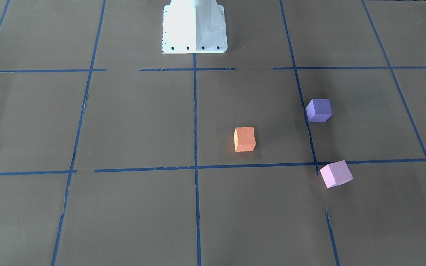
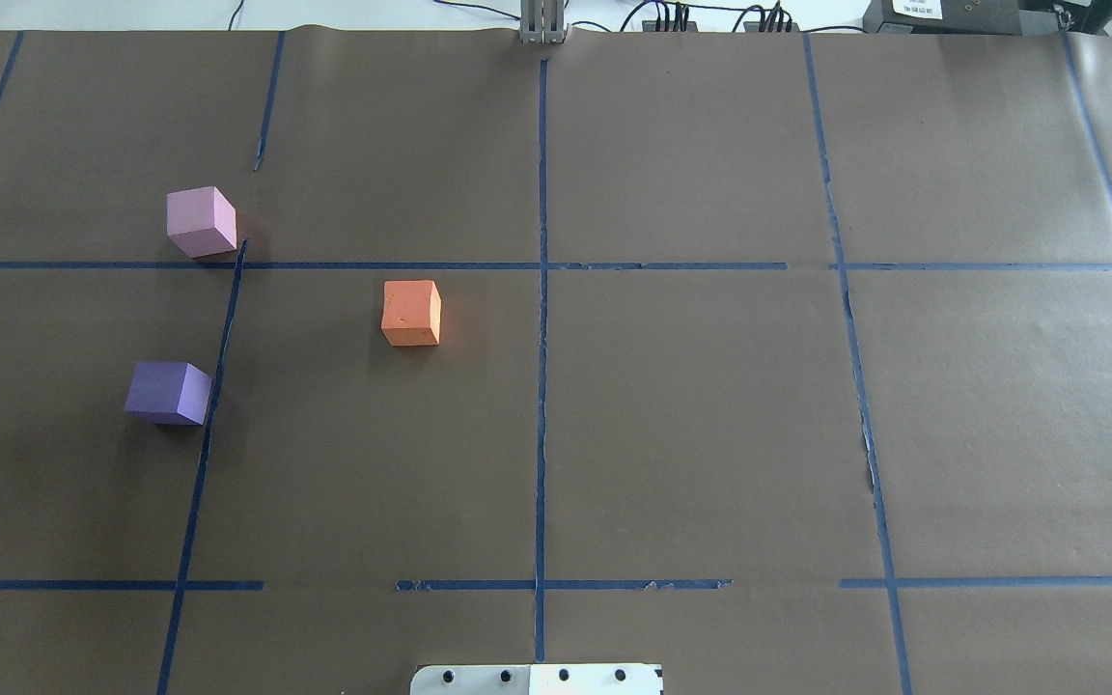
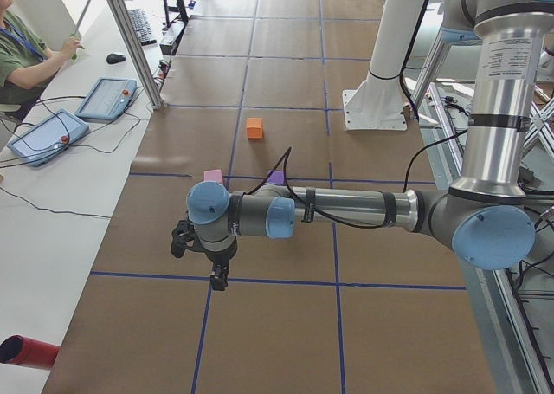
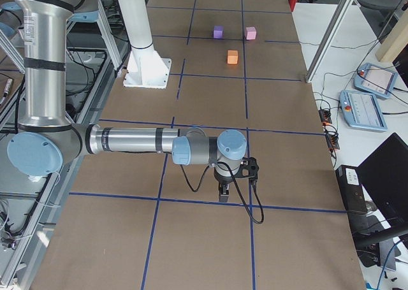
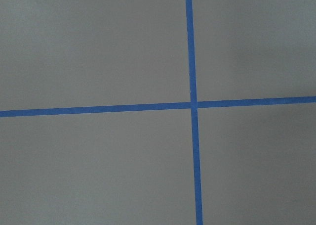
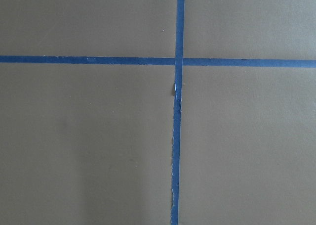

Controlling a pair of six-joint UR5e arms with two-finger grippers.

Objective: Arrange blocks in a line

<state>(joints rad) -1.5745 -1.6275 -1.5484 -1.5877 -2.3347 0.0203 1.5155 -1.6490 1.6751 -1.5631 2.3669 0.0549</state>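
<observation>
Three foam cubes sit apart on the brown paper. The orange block [image 2: 411,313] [image 1: 244,139] lies left of the centre tape line. The dark purple block [image 2: 168,393] [image 1: 319,110] is nearer the robot, and the pale pink block [image 2: 200,222] [image 1: 335,174] is farther away. The left gripper [image 3: 216,277] shows only in the exterior left view and hangs over the table end, short of the blocks. The right gripper [image 4: 223,194] shows only in the exterior right view, far from the blocks [image 4: 233,57]. Both grippers are open. Both wrist views show only paper and tape.
The white robot base [image 1: 194,27] stands at the table's middle edge. Blue tape lines [image 2: 542,290] divide the paper into a grid. An operator [image 3: 22,52] sits beside the table with teach pendants [image 3: 106,98]. The same pendants [image 4: 363,108] show from the other end.
</observation>
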